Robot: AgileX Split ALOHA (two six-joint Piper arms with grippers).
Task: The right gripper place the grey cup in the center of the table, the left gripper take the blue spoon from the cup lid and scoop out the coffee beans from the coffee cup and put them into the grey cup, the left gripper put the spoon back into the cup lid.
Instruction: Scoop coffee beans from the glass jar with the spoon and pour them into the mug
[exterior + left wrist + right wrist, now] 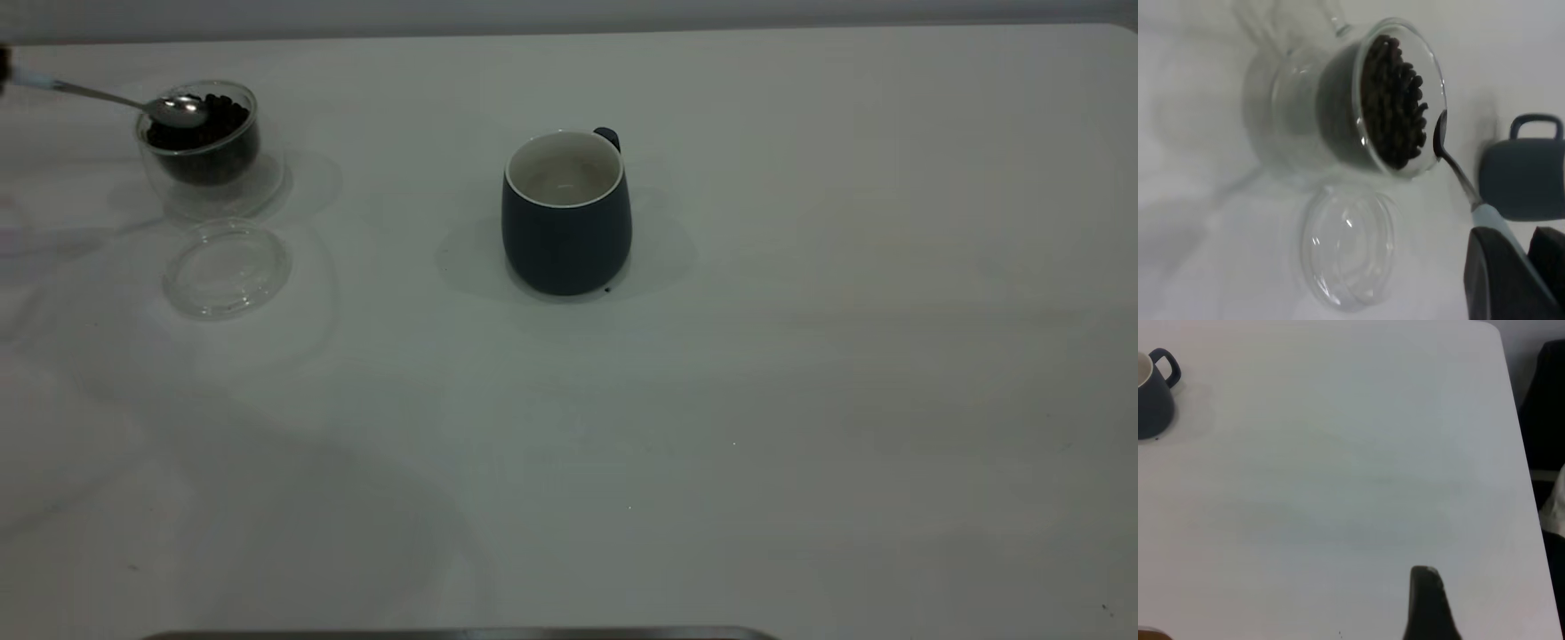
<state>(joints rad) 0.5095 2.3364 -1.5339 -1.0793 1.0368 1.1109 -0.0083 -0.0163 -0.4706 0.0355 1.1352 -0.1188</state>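
Observation:
The grey cup (566,236) stands upright at the middle of the table (800,356), its white inside empty; it also shows in the left wrist view (1525,177) and the right wrist view (1151,397). The coffee cup (200,147) (1291,113) stands at the far left, full of coffee beans (222,116) (1395,100). The cup lid (227,267) (1348,257) lies empty just in front of it. My left gripper (1519,253) is shut on the pale handle of the blue spoon (178,110) (1439,137). The spoon's shiny bowl sits at the coffee cup's rim over the beans. My right gripper (1425,607) is off to the right, away from the grey cup.
A dark strip (462,635) runs along the table's near edge. The table's right edge and a dark shape beyond it (1545,400) show in the right wrist view. A tiny dark speck lies near the grey cup's foot.

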